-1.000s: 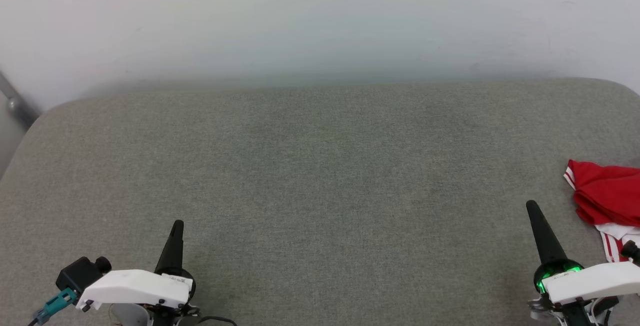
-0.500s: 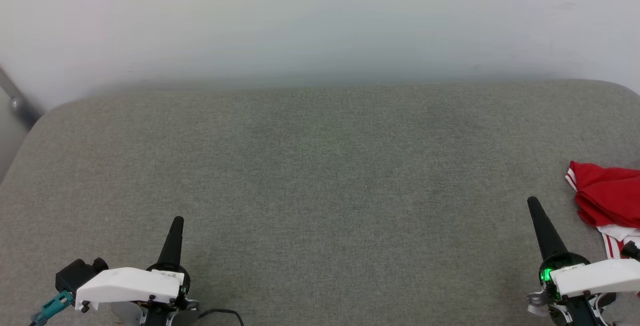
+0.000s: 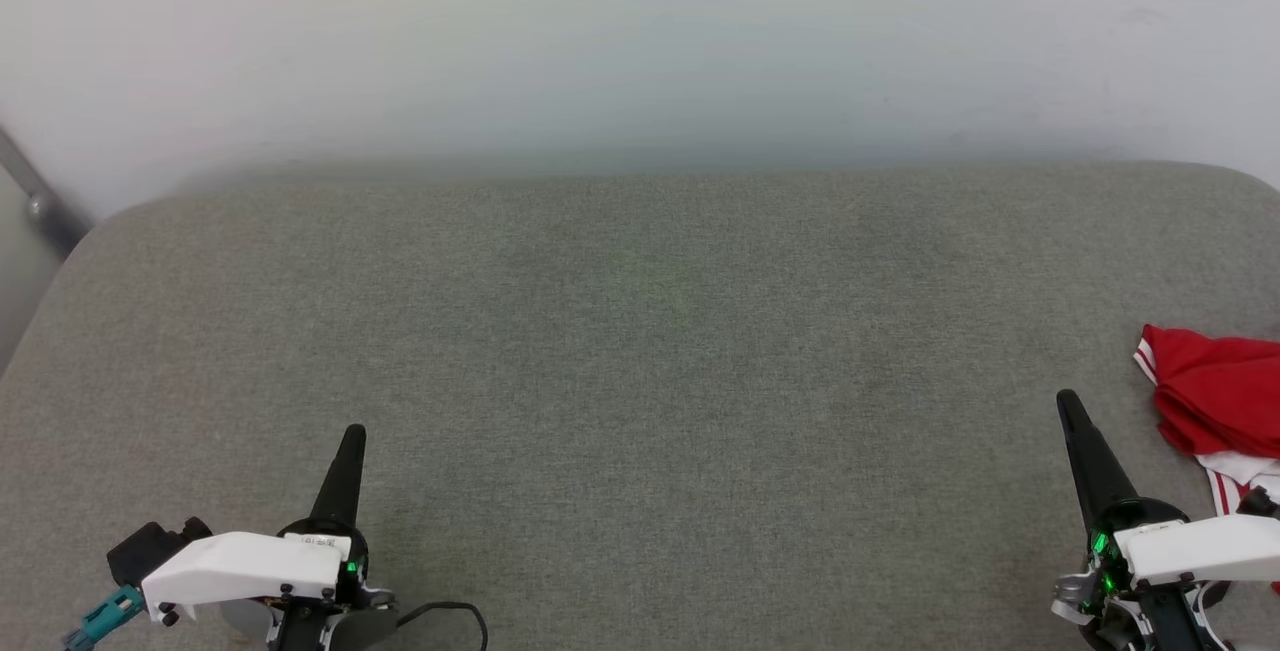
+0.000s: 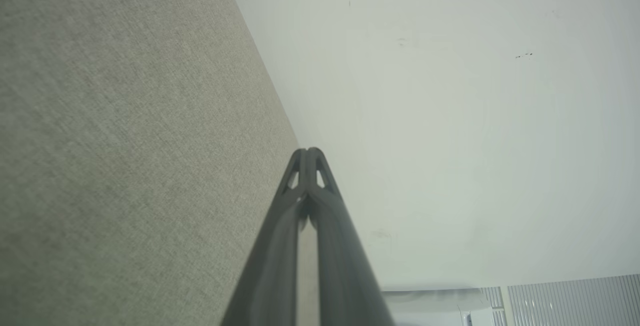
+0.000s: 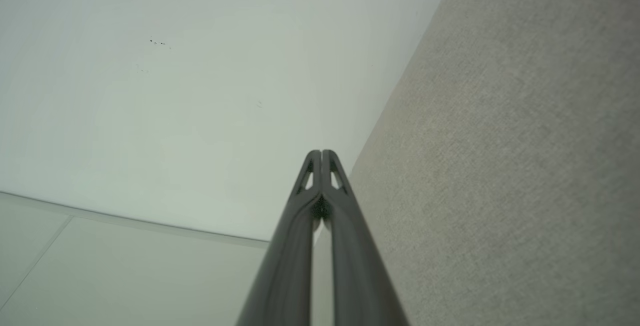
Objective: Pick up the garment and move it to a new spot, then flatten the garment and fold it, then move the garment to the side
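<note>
The garment (image 3: 1215, 393) lies bunched at the far right edge of the head view, red with a white, red-striped part below, partly cut off by the frame. My right gripper (image 3: 1067, 401) is shut and empty just left of it, apart from the cloth. At the lower left my left gripper (image 3: 353, 433) is shut too, with nothing in it. In the left wrist view my left gripper (image 4: 308, 151) has its two fingers pressed together against a pale wall. The right gripper (image 5: 321, 153) looks the same in the right wrist view.
A grey fabric surface (image 3: 640, 351) with rounded far corners spreads across the head view, backed by a pale wall (image 3: 640, 41). A grey metal bar (image 3: 40, 201) slants at the far left edge. A dark cable (image 3: 450, 616) loops beside the left wrist.
Both grippers sit about where they were in the head view a second ago, and the garment has barely moved. Both stay shut.
</note>
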